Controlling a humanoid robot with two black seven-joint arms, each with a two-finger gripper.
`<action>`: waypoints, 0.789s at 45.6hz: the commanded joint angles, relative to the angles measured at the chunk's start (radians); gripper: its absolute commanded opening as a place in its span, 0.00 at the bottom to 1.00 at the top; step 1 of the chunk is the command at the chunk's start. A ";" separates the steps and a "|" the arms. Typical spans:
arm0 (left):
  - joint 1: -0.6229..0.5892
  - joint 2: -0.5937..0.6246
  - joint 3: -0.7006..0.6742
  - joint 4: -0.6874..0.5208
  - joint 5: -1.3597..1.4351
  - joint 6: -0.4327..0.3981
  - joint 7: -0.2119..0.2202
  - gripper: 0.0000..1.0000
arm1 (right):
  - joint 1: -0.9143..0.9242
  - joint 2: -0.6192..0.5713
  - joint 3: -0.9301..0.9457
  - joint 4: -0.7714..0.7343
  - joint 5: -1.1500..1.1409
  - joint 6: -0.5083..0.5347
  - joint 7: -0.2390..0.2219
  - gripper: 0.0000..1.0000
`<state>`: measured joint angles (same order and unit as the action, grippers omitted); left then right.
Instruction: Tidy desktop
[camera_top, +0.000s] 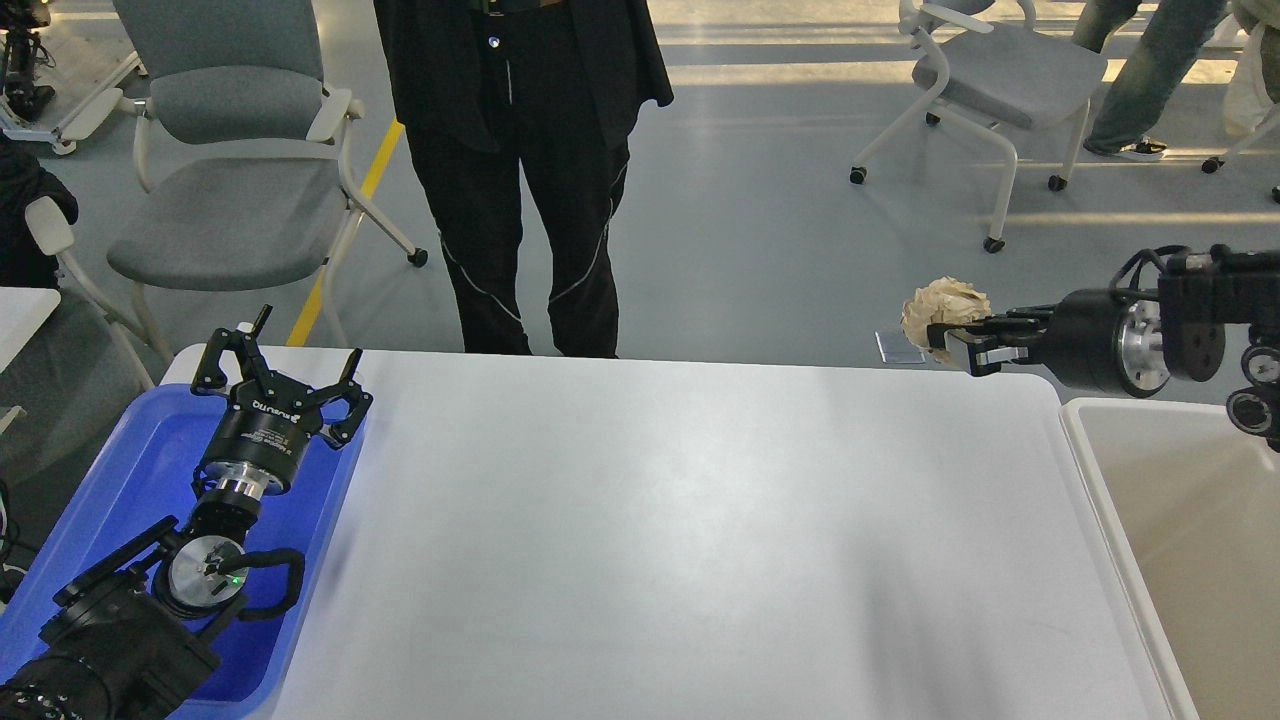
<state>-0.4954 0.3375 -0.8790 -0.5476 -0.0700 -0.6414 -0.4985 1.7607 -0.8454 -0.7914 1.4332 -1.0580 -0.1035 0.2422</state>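
Paper ball is pinched in right gripper, held beyond desktop; should be carried over bin w/ grip kept firm. Left gripper spread, empty over tray.

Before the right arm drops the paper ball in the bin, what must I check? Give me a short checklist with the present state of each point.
1. The right gripper holds the crumpled paper ball: ok, its fingers are closed on the ball.
2. The ball is above the off-white bin: not ok, it hangs beyond the far right corner of the desktop, left of the bin.
3. The bin has room: ok for the part in view, which looks empty; the rest is out of frame.
4. The left gripper is out of the way: ok, open over the blue tray.
5. The person in black is away from the right arm: ok, standing behind the table's middle.
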 joint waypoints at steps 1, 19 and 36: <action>0.000 0.000 0.000 0.000 -0.001 0.000 0.000 1.00 | 0.025 -0.067 -0.003 0.009 -0.004 0.015 0.002 0.00; 0.000 0.000 0.000 0.000 -0.001 0.000 0.000 1.00 | -0.087 -0.319 0.049 -0.049 0.019 -0.004 0.008 0.00; 0.000 0.000 -0.002 0.000 -0.001 0.000 0.000 1.00 | -0.483 -0.416 0.291 -0.273 0.312 -0.008 0.017 0.00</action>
<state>-0.4955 0.3375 -0.8791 -0.5476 -0.0705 -0.6412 -0.4985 1.5052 -1.2079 -0.6456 1.2911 -0.9227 -0.1082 0.2540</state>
